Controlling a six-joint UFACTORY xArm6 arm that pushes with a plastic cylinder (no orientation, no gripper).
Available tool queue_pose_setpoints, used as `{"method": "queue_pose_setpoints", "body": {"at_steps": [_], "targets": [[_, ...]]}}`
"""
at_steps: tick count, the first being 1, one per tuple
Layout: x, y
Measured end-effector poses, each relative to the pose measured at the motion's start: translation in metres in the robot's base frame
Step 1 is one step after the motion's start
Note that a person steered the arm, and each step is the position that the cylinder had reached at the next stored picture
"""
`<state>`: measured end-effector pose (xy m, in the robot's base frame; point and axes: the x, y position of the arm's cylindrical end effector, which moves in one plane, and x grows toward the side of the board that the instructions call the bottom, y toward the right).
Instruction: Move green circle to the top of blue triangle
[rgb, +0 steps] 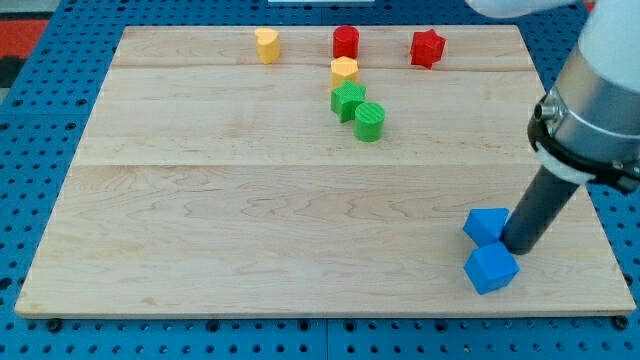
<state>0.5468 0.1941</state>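
The green circle (369, 121) lies in the upper middle of the board, touching the green star (347, 100) at its upper left. Two blue blocks sit at the lower right: one (486, 225) above and one (491, 268) below. I cannot tell which of them is the triangle. My tip (519, 247) rests at the right side of both blue blocks, touching or nearly touching them. It is far from the green circle, down and to the right.
A yellow hexagon (344, 70) sits just above the green star, and a red block (346, 42) above that. A red star (427, 47) and a yellow heart (266, 45) lie along the top edge. The board's right edge is near my tip.
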Motion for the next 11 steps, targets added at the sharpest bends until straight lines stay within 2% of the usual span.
{"method": "queue_pose_setpoints", "body": {"at_steps": [2,3,4,6,7,8,9,10,11], "targets": [[-0.040,0.003],[-0.048,0.030],[-0.084,0.020],[-0.091,-0.113],[-0.119,-0.168],[-0.154,-0.183],[-0.176,-0.176],[-0.177,-0.141],[-0.156,-0.109]]}}
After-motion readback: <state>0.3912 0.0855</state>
